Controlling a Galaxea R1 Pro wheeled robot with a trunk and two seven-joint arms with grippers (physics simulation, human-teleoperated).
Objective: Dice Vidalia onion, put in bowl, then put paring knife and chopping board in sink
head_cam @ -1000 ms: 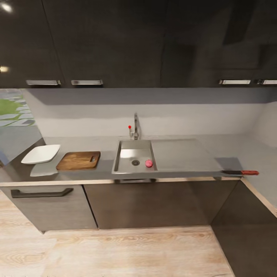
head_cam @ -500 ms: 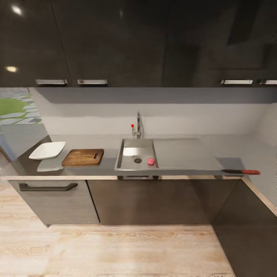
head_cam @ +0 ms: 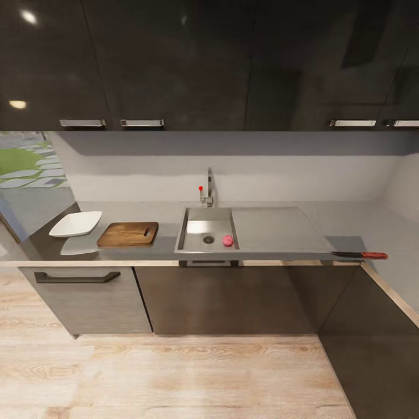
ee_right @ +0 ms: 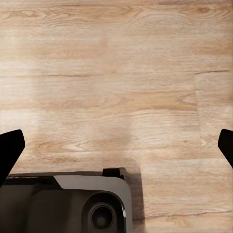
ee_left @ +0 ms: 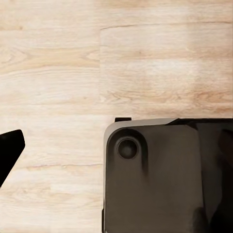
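Note:
The pinkish Vidalia onion point(head_cam: 227, 240) lies in the steel sink point(head_cam: 198, 227), just right of the drain. On the grey countertop point(head_cam: 166, 233), left of the sink, rests the brown chopping board point(head_cam: 128, 234), and the white bowl point(head_cam: 75, 224) stands beyond it. The paring knife point(head_cam: 359, 255), with a dark blade and red handle, lies at the counter's front edge far right. Both wrist views look down at the wooden floor. My right gripper point(ee_right: 116, 145) is open and empty, fingertips point(ee_right: 9, 149) wide apart. My left gripper point(ee_left: 116, 145) shows one fingertip point(ee_left: 9, 150) far out at the frame's edge.
A chrome tap point(head_cam: 208, 189) with a red knob stands behind the sink, and the drainboard point(head_cam: 273, 227) runs to its right. Dark cabinets hang above and stand below the counter. The counter turns a corner at far right. The robot's dark base point(ee_left: 165, 179) is over light wood flooring point(head_cam: 174, 372).
The whole head view has shifted: the counter now looks slightly smaller and higher, so the camera moved. Nothing on the counter or in the sink has moved.

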